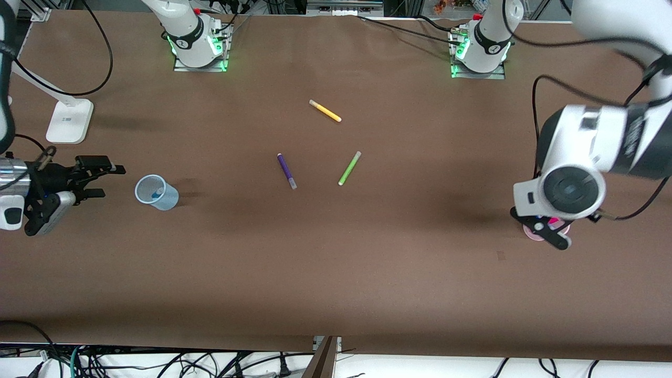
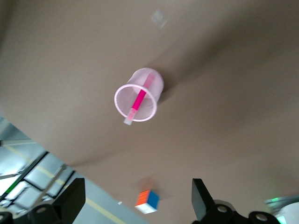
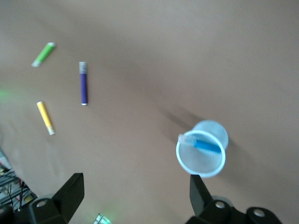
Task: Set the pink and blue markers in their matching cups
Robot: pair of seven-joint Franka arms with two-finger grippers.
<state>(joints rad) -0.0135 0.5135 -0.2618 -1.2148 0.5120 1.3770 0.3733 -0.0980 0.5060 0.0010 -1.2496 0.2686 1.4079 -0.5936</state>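
I see the pink marker (image 2: 139, 100) standing slanted inside the pink cup (image 2: 136, 94): magenta barrel, paler cap end sticking out over the rolled rim. The cup is translucent pale pink, upright on the table (image 1: 336, 262) at the left arm's end, mostly hidden under the arm in the front view. The blue marker (image 3: 207, 145) lies inside the blue cup (image 3: 202, 148), mid-blue barrel leaning across it, greyish cap resting at the rim. That cup is translucent pale blue, upright, at the right arm's end of the table.

Using the purple pen (image 1: 287, 170) as landmark: it lies mid-table, well apart from both cups. The green pen (image 1: 349, 168) is just beside it toward the left arm's end. The yellow pen (image 1: 325, 111) is farther from the front camera than the purple pen.

Left gripper (image 2: 135, 205) hangs over the pink cup, fingers spread wide, nothing between them. Right gripper (image 1: 107, 181) sits just beside the blue cup, on the side away from the purple pen, jaws wide apart and holding nothing.

A small multicoloured cube (image 2: 147, 200) shows at the table edge in the left wrist view.
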